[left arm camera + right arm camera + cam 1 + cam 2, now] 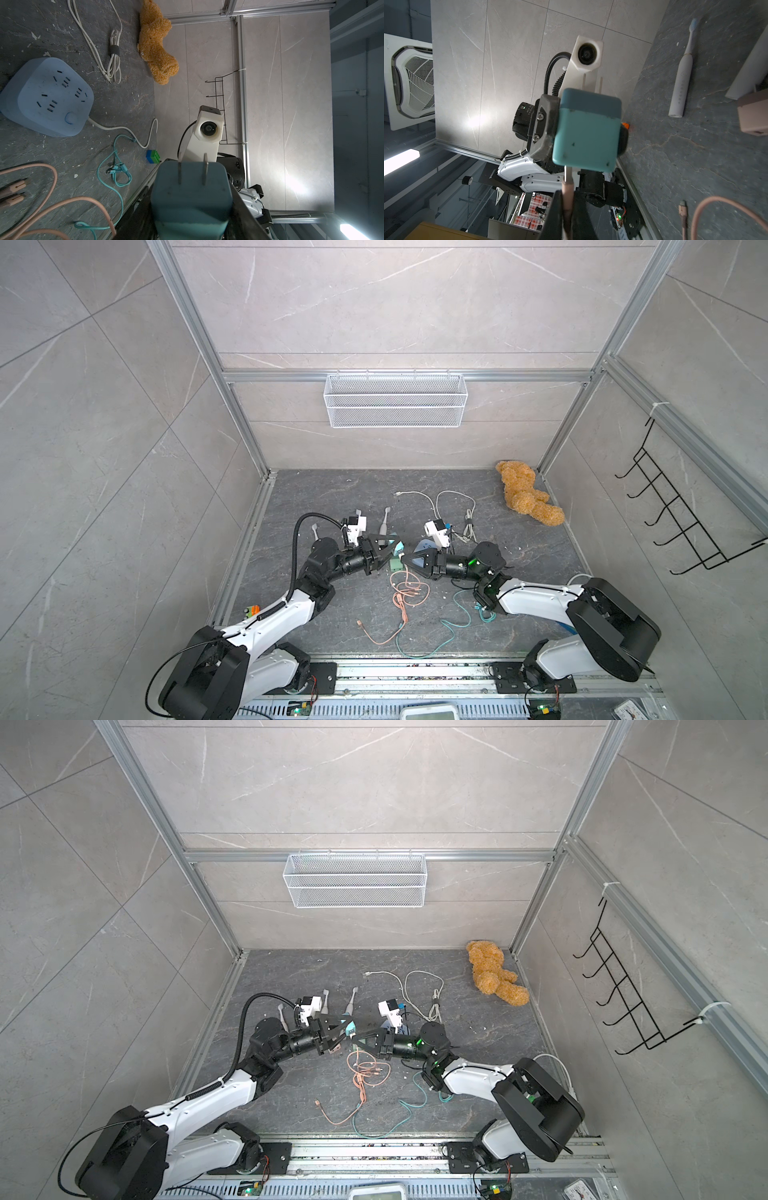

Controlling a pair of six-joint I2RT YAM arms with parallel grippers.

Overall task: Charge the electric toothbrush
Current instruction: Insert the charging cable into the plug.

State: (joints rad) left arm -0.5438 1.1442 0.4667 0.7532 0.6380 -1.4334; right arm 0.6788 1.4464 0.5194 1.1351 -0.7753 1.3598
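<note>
A white electric toothbrush (683, 68) lies flat on the dark floor; in a top view the toothbrush (385, 524) is just behind the left arm. My left gripper (191, 207) is shut on a teal charger adapter (191, 191) held off the floor, its two prongs pointing away from the wrist. My right gripper (568, 199) is shut on the pink cable's plug (568, 193), and the plug's metal tip meets the teal adapter (587, 133). In both top views the two grippers (395, 551) (404, 559) meet tip to tip at mid-floor. The pink cable (405, 593) trails towards the front.
A blue power strip (47, 97) sits behind the right gripper. On the floor lie a white cable (453, 506), a teal cable (453, 616), a pink adapter block (752, 112) and a teddy bear (528, 497). A wire basket (395, 400) and a black hook rack (681, 522) hang on the walls.
</note>
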